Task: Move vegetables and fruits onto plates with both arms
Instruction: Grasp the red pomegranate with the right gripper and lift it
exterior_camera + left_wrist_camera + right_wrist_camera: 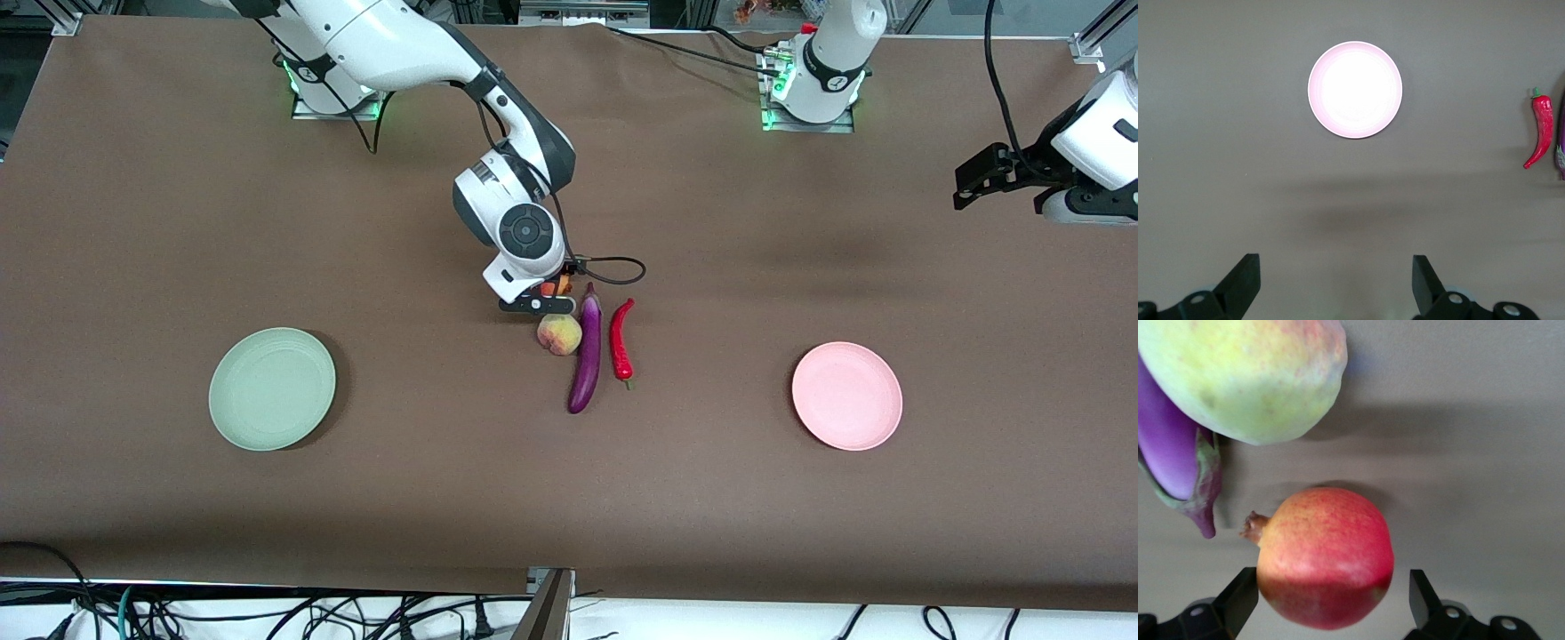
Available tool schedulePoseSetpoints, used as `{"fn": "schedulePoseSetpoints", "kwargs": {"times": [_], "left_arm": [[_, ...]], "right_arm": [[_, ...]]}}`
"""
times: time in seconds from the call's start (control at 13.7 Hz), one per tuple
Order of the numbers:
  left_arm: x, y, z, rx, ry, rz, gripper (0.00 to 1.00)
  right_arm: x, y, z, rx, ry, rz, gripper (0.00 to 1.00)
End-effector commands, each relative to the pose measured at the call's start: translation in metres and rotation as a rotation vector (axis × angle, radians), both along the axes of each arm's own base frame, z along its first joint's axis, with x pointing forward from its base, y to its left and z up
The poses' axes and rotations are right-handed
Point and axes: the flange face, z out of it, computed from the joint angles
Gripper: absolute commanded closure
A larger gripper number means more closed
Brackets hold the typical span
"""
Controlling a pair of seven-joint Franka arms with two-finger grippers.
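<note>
Brown cloth covers the table. I see the pale mint green round plate, then the right gripper open around the red round fruit, touching neither finger; the yellow-pink peach, glossy purple eggplant and red chili pepper lie alongside; then the pale pink round plate; the left gripper waits open.

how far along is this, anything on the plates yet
Nothing done: the pale mint green plate and pale pink plate are bare. The right gripper stands open around the round red fruit. The peach-like fruit, purple eggplant and red chili pepper remain. The left gripper waits open.
</note>
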Motion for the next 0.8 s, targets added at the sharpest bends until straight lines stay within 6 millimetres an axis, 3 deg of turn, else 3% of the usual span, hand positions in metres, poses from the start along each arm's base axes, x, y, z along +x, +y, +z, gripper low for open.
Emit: {"fn": "schedulePoseSetpoints", "kwargs": {"times": [0.0, 0.58, 0.66, 0.73], "left_arm": [[-0.0025, -0.0020, 0.0102, 0.008, -0.001, -0.006, 0.00], [-0.0026, -0.0036, 0.0115, 0.008, -0.003, -0.006, 0.00], [-0.0026, -0.0036, 0.0115, 0.008, -0.003, -0.006, 0.00], [-0.0026, -0.0036, 0.0115, 0.008, -0.003, -0.006, 0.00]], "right_arm": [[-0.0018, 0.0034, -0.0042, 0.007, 0.017, 0.017, 0.00], [0.0052, 0.0034, -0.0002, 0.023, -0.004, 0.007, 0.00], [0.0055, 0.0034, -0.0014, 0.025, -0.009, 0.006, 0.12], [0.0063, 0.0039, 0.0000, 0.029, -0.016, 0.007, 0.33]]}}
